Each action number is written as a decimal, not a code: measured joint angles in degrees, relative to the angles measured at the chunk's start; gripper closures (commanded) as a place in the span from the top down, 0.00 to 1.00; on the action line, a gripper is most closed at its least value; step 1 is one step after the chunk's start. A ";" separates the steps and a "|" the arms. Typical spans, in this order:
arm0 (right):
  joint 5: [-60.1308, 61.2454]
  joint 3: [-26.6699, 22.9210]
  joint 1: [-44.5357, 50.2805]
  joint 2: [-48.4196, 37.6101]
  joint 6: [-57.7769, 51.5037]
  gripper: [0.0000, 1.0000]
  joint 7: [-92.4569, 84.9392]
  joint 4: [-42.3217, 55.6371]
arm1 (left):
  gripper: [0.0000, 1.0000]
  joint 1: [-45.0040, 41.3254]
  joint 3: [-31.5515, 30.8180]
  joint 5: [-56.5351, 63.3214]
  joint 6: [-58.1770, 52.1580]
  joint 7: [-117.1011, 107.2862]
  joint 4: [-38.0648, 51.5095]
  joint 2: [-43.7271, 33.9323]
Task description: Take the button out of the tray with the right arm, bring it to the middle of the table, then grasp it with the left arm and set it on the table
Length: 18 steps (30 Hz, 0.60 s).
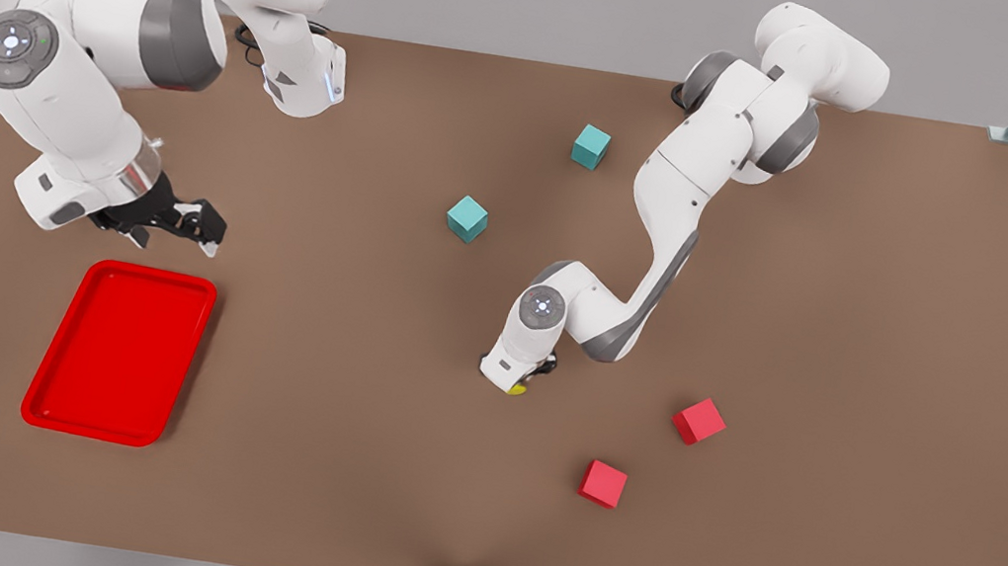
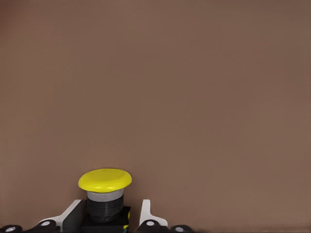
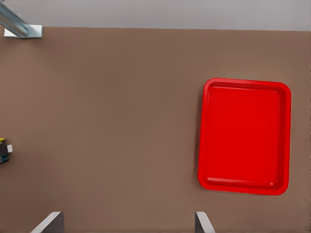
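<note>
Two teal cubes (image 1: 590, 146) (image 1: 467, 219) sit apart toward the far side, and two red cubes (image 1: 698, 421) (image 1: 603, 484) lie nearer, on the front view's right.

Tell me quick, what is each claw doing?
Left claw: shut on the button, low over the table.
Right claw: open, holding nothing, waiting in the air beside the tray.

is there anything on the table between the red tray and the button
No. In the front view the stretch of table between the tray and the button, held low in the left end effector, is bare brown tabletop.
</note>
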 measured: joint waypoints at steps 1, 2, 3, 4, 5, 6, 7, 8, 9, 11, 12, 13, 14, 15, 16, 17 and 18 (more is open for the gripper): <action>-0.02 0.03 -0.19 0.00 0.00 1.00 -0.18 0.03 | 0.60 0.00 0.00 -0.01 -0.05 0.27 -0.01 -0.07; -0.01 0.05 -0.37 0.00 0.00 1.00 -0.34 0.04 | 0.55 0.02 0.00 -0.03 -0.12 0.52 0.03 -0.15; -0.03 0.07 -0.46 0.00 0.00 1.00 -0.50 0.05 | 0.49 0.06 0.00 -0.02 -0.17 0.74 0.01 -0.20; -0.02 0.09 -0.57 -0.01 0.01 1.00 -0.66 0.05 | 0.45 0.11 0.00 0.01 -0.23 0.92 0.00 -0.22; 0.05 0.10 -1.11 -0.01 0.01 1.00 -0.81 0.25 | 0.44 0.16 -0.01 0.07 -0.28 1.08 0.00 -0.15; 0.18 0.15 -2.19 -0.02 0.01 1.00 -0.96 0.53 | 0.44 0.26 0.00 0.11 -0.33 1.22 0.00 -0.08; 0.31 0.16 -3.47 -0.01 0.01 1.00 -1.09 0.69 | 0.44 0.30 0.00 0.14 -0.37 1.36 0.00 0.04; 0.39 0.15 -4.31 0.01 0.01 1.00 -1.22 0.73 | 0.44 0.36 0.00 0.15 -0.41 1.49 0.00 0.11; 0.38 0.18 -4.56 0.02 0.01 1.00 -1.34 0.74 | 0.44 0.36 0.00 0.14 -0.44 1.61 0.00 0.14; 0.34 0.31 -4.09 0.01 0.01 1.00 -1.57 0.75 | 0.44 0.36 0.00 0.11 -0.57 1.84 0.05 -0.02; 0.33 0.37 -3.90 0.00 0.01 1.00 -1.67 0.76 | 0.44 0.36 0.00 0.10 -0.75 1.94 0.07 -0.25; 0.36 0.41 -3.81 0.00 0.01 1.00 -1.77 0.76 | 0.44 0.33 0.00 0.08 -0.95 2.04 0.11 -0.43; 0.45 0.46 -3.80 0.00 0.01 1.00 -1.86 0.76 | 0.44 0.30 0.00 0.07 -1.16 2.14 0.13 -0.68; 0.46 0.48 -3.53 0.05 0.01 1.00 -1.94 0.76 | 0.44 0.28 0.00 0.06 -1.37 2.23 0.18 -0.86; 0.47 0.51 -3.08 0.07 0.01 1.00 -2.02 0.76 | 0.44 0.25 0.05 0.06 -1.57 2.31 0.25 -1.01; 0.51 0.52 -2.78 0.07 0.00 1.00 -2.09 0.76 | 0.44 0.21 0.17 0.07 -1.83 2.36 0.28 -1.58; 0.55 0.53 -2.62 0.08 -0.02 1.00 -2.16 0.72 | 0.44 0.19 0.46 0.10 -2.35 2.37 0.31 -2.73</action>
